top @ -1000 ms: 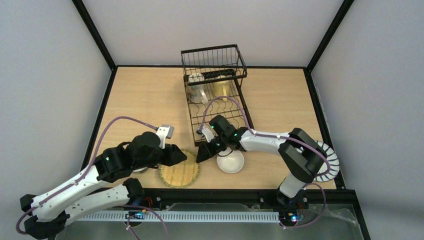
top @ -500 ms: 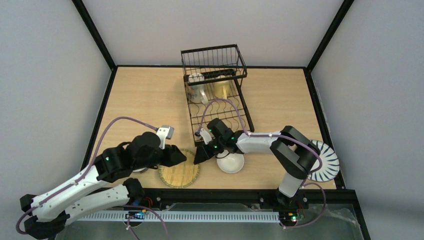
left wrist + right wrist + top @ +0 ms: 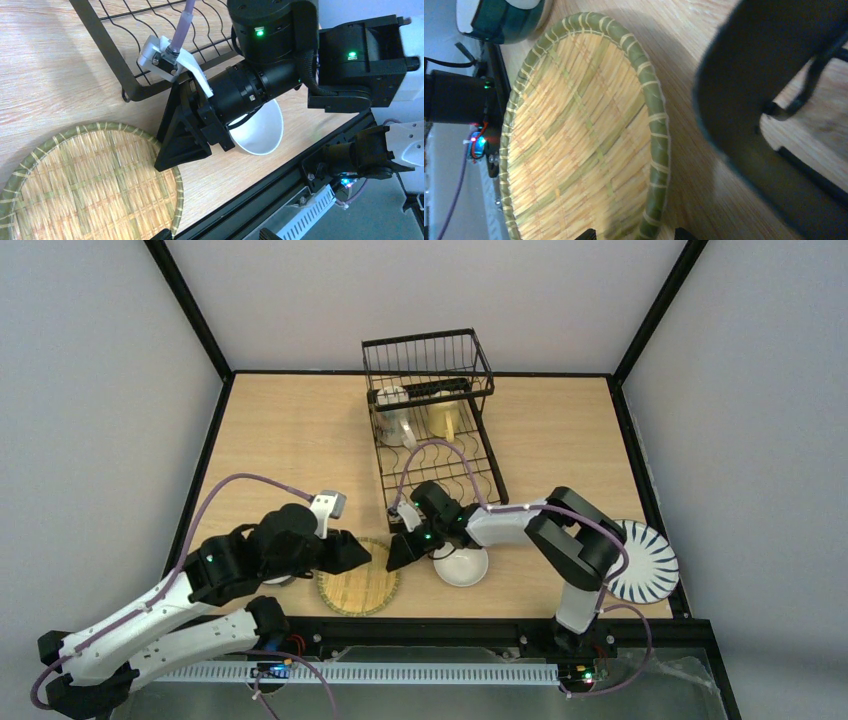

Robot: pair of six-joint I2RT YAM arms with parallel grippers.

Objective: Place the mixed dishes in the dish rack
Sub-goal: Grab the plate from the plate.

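Note:
The woven bamboo plate point(image 3: 358, 585) lies on the table near the front edge. My right gripper point(image 3: 398, 552) is low at its right rim, open, with the green-bound rim point(image 3: 655, 210) between its fingertips. My left gripper point(image 3: 357, 552) hovers open and empty over the plate's upper edge. A white bowl point(image 3: 461, 565) sits just right of the right gripper. The blue-patterned bowl point(image 3: 499, 20) stands just left of the bamboo plate, mostly hidden under my left arm in the top view. The blue-striped plate point(image 3: 645, 565) lies at the far right. The black dish rack point(image 3: 430, 410) holds the pale yellow mug point(image 3: 446, 418) and the tumbler point(image 3: 393, 422). The green plate is out of view.
The rack's near corner point(image 3: 131, 92) stands close behind both grippers. The black front rail point(image 3: 480, 625) runs just below the bamboo plate and the white bowl. A dark blurred shape point(image 3: 774, 100) fills the right of the right wrist view.
My right gripper has come down a little to the bamboo plate's rim, and its elbow has swung off the blue-striped plate. The left arm has barely moved.

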